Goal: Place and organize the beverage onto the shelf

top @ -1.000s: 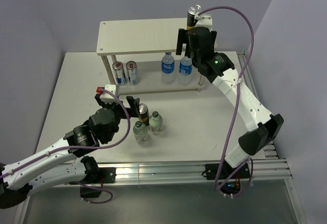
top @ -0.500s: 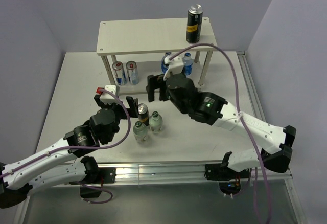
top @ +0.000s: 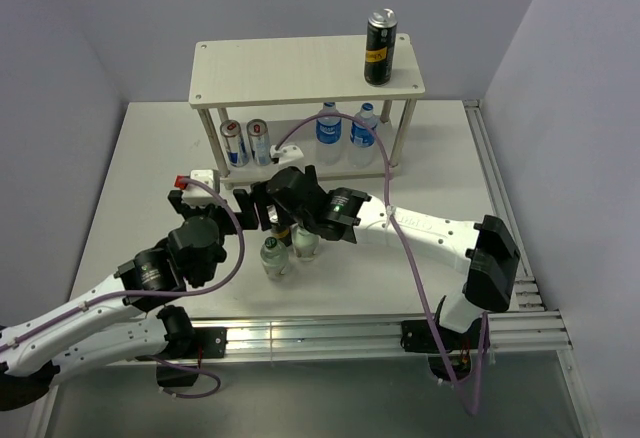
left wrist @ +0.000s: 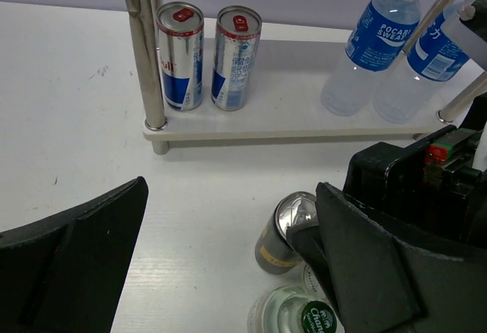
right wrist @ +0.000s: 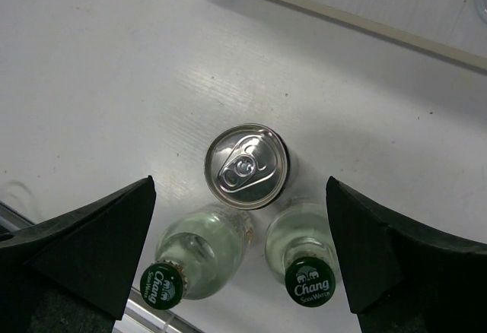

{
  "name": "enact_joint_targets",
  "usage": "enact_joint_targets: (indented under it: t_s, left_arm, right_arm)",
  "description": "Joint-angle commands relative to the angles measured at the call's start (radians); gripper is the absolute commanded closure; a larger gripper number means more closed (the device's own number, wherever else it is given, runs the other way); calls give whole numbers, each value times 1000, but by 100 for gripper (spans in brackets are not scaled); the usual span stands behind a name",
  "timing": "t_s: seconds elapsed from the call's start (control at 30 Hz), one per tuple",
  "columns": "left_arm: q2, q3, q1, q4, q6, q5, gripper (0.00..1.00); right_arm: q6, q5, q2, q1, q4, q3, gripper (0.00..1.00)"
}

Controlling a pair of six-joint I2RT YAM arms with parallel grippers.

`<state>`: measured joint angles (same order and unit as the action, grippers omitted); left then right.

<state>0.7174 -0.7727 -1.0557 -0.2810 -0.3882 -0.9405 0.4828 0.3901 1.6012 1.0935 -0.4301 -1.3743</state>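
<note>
We found the right gripper [right wrist: 240, 219] poised over the silver-topped can [right wrist: 246, 166] on the table [top: 150, 158], its jaws spread wide and holding nothing. 2 green-capped bottles [right wrist: 186, 264] stood just beside that can. The left gripper [left wrist: 228, 261] was also spread apart and empty, high beside the same cluster. The shelf [top: 290, 68] stood at the far side of the table, with 1 black can [top: 379, 48] on the right end of its top board. On its lower board were 2 blue-and-silver cans [left wrist: 180, 55] and 2 blue-labelled bottles [left wrist: 373, 52]. We judged crowding to be the main risk. A finger coming down between the can and a bottle could clip a neck and tip the bottle over. Jaws closing off-centre could push the can into its neighbours. The 2 arms were also very near each other, so a careless lift could knock one against the other. In the top view the right arm covered the can only partly. The right wrist view looked straight down, so we could not tell how high the fingers stood above the lid, nor whether the bottles touched the can. The can's label seemed dark with a yellow band, though only the left wrist and top views caught a sliver of it.
</note>
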Motion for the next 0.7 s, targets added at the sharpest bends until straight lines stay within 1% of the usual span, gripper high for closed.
enact_joint_targets:
  t_s: [0.0,0.2,0.47,0.67]
  left_arm:
    - [-19,-36,-35,42,-31,16,1]
    - [-30,-31,-49,42,-26,-3,1]
    - [-44,-22,-69,45,-28,-18,1]
    - [-44,-17,-73,49,-26,-23,1]
  right_arm:
    - [13,-22,17,22,64,-63,0]
    - [30,-48,81,23,67,-80,0]
    - [40,-5,137,25,65,-83,0]
    - [45,-10,174,23,59,-100,0]
